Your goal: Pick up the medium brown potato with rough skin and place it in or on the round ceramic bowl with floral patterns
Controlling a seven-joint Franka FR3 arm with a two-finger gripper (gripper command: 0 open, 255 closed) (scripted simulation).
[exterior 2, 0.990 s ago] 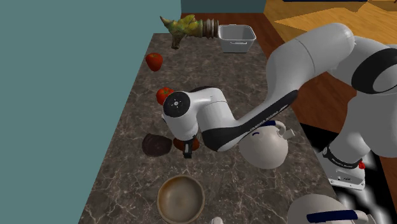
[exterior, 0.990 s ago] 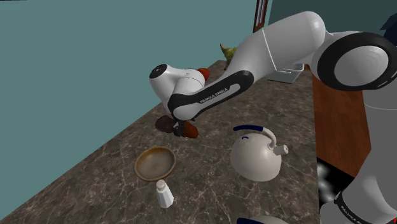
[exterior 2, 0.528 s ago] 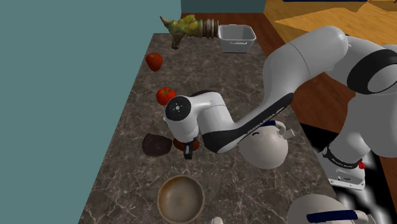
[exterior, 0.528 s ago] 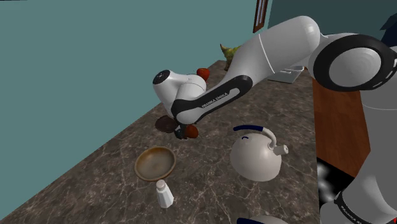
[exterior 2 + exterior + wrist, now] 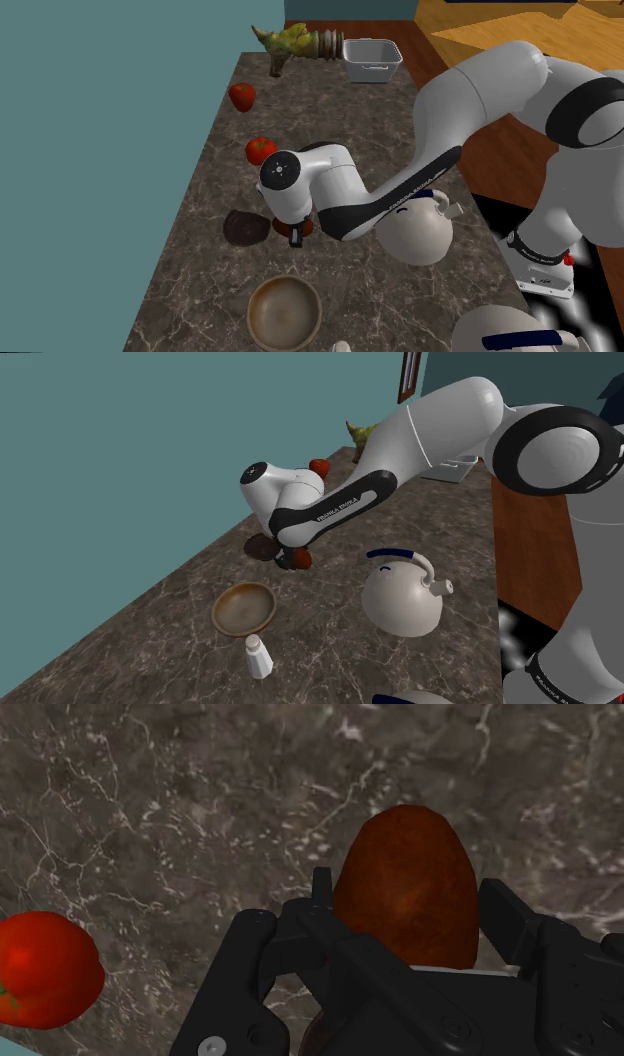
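My pincer (image 5: 413, 904) is closed on the potato (image 5: 405, 844), one finger against each flank, so the long brown body runs out between them and can't roll free. It hangs low over the counter (image 5: 330, 642), near the bowl (image 5: 243, 608) but not above it. I can't tell whether it is clear of the surface. I judge the next move is a short carry to the bowl, kept away from the kettle (image 5: 402, 597) beside the bowl.

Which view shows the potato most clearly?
The wrist view: the potato is large, clasped between the fingers. The shoulder and second exterior views show just a small brown part under the arm.
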